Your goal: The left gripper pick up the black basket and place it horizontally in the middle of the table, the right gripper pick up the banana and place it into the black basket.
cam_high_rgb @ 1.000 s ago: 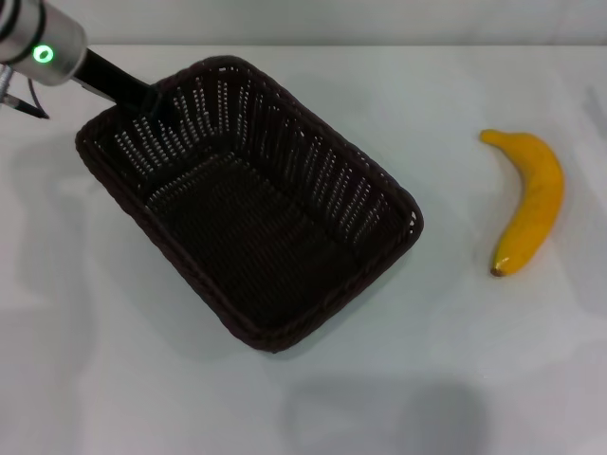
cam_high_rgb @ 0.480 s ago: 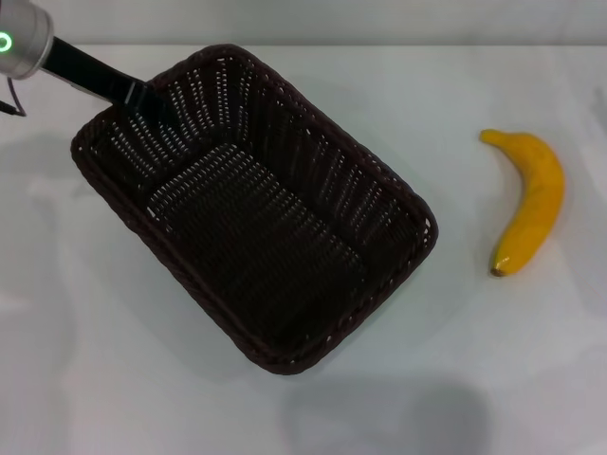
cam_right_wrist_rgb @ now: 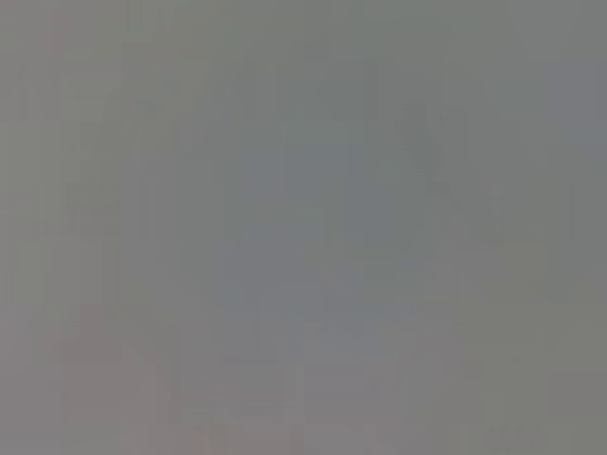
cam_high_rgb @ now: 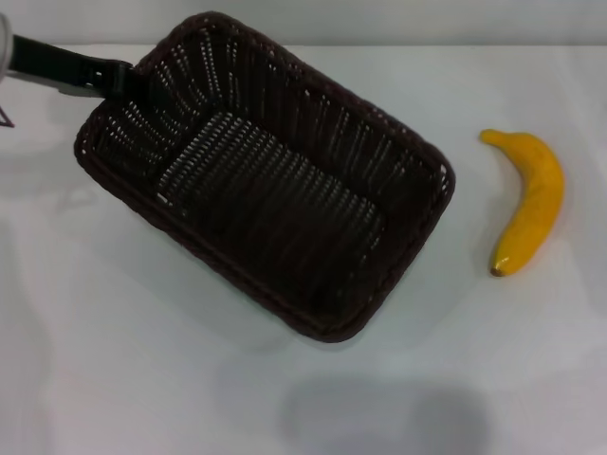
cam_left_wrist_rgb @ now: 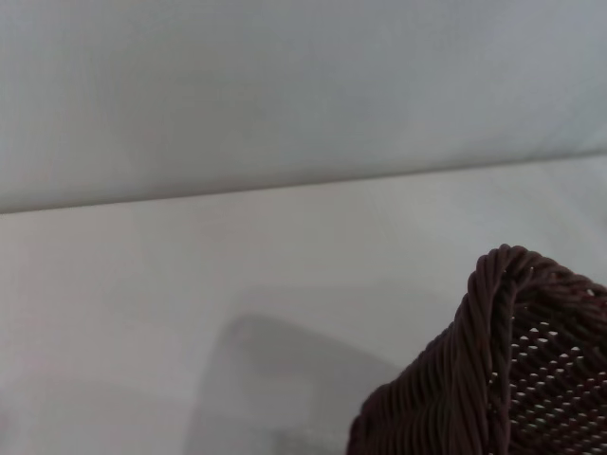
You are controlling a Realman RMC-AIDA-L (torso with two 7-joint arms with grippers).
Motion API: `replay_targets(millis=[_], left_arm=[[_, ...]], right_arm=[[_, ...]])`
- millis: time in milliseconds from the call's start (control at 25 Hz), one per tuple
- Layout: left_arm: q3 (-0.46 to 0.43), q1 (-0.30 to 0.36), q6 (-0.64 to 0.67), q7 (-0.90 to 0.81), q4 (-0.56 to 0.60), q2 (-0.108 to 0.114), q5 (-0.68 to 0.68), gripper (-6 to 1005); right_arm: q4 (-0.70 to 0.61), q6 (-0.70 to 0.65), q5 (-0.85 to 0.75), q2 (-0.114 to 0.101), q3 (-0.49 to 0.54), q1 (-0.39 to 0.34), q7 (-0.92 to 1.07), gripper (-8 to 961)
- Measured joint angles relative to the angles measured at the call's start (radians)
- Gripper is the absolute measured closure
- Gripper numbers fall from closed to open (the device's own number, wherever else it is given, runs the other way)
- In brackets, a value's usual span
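Jaws of the left gripper [cam_high_rgb: 121, 83] pinch the black basket [cam_high_rgb: 266, 175] at its upper-left rim corner; basket fills the frame's centre-left, skewed. Wicker looks light, stiff; rim is the sensible hold. Banana [cam_high_rgb: 526, 201] lies right on the worktop [cam_high_rgb: 114, 379]. Right gripper unseen.

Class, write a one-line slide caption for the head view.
Left hand grips the far-left corner of the black basket, lifted and angled above the white table; the banana lies apart on the right.
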Motion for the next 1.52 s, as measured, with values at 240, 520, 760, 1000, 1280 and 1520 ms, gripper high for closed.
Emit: replay_targets(millis=[240, 520, 760, 1000, 1280, 1520], left_arm=[[-0.002, 0.103, -0.034, -0.008, 0.005, 0.016, -0.188, 809], [-0.002, 0.243, 0.012, -0.06, -0.001, 0.013, -0.386, 794], [-0.004, 0.323, 0.129, -0.123, -0.01, -0.036, -0.402, 782], [0.004, 0.321, 0.194, -0.118, -0.017, -0.09, -0.382, 770], [0.005, 0.268, 0.254, -0.12, -0.046, -0.124, -0.357, 755], [0.006, 0.219, 0.296, -0.12, -0.109, -0.134, -0.351, 743]], right_arm=[[-0.007, -0.002, 0.0, -0.005, 0.028, -0.011, -0.001, 80], [-0.017, -0.008, 0.0, -0.007, 0.03, -0.023, -0.002, 80], [-0.047, -0.032, 0.0, -0.008, 0.03, -0.03, -0.004, 80], [-0.052, -0.035, -0.001, -0.008, 0.029, -0.03, -0.014, 80], [-0.054, -0.035, -0.007, -0.009, 0.02, -0.03, -0.031, 81], [-0.054, -0.034, -0.008, -0.009, 0.019, -0.037, -0.031, 81]])
